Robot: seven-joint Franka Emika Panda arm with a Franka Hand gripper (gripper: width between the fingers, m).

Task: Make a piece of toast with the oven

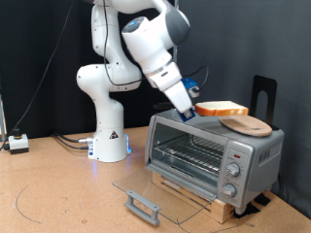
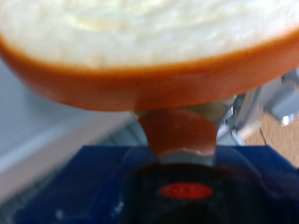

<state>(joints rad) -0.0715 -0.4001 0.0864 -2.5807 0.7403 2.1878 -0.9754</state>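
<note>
One gripper (image 1: 191,110) is closed on the handle of a spatula carrying the piece of toast (image 1: 220,110), holding it above the oven (image 1: 214,152) roof, beside a round wooden board (image 1: 246,124). Oven door (image 1: 160,197) lies open; the slice is not yet on the rack (image 1: 190,152)

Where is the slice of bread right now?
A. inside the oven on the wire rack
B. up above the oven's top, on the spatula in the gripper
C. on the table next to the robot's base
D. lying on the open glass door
B: the exterior view shows the piece of toast on the spatula held by the gripper over the top of the oven, beside the wooden board; the rack inside is bare.
</note>
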